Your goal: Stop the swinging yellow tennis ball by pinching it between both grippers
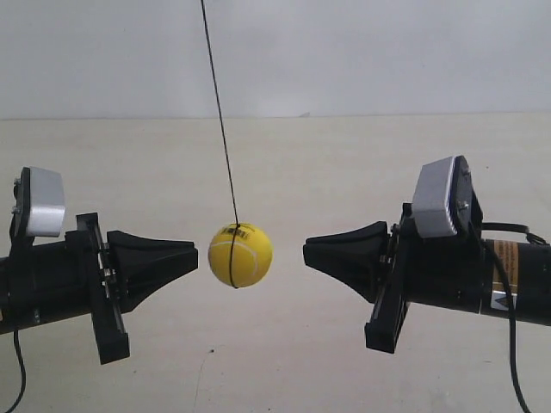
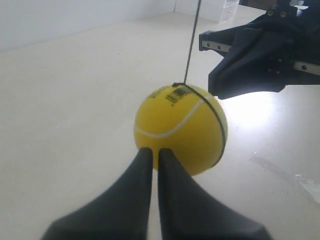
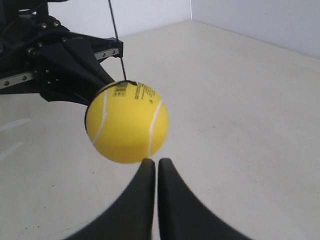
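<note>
Exterior view: I see the yellow tennis ball hanging on its cord between two pointed tips. It is just beside the arm at the exterior view's left, with a wider gap toward the arm at the exterior view's right. The counter spreads below.

Left wrist view: the ball sits right at my left gripper, jaws closed to a slit, holding nothing.

Right wrist view: my right gripper is just short of the ball, jaws likewise closed and empty.
</note>
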Robot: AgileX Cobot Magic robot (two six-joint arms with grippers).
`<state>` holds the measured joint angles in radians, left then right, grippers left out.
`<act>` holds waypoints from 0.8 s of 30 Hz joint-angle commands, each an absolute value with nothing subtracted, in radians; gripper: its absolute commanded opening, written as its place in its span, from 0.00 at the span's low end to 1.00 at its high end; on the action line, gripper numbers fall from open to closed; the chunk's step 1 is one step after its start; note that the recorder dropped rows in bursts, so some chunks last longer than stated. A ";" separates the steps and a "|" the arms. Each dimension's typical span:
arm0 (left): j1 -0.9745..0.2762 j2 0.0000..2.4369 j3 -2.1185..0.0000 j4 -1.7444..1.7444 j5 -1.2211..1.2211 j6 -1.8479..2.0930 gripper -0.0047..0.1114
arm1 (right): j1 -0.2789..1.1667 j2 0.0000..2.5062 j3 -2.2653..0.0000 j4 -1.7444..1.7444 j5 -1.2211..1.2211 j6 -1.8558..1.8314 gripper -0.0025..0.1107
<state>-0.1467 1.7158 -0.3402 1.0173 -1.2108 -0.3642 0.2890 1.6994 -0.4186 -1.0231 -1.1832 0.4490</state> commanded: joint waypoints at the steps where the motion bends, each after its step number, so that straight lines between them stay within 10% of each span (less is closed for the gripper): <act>1: -0.152 1.717 -0.345 1.012 -1.221 -0.365 0.08 | 0.290 1.699 -0.421 -1.020 -1.200 0.446 0.02; 24: -0.152 1.717 -0.345 1.010 -1.221 -0.361 0.08 | 0.419 1.699 -0.421 -0.861 -1.133 0.346 0.02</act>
<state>-0.1467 1.7158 -0.3402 1.0173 -1.2108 -0.3642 0.4174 1.6994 -0.4186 -0.8675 -1.1384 0.3547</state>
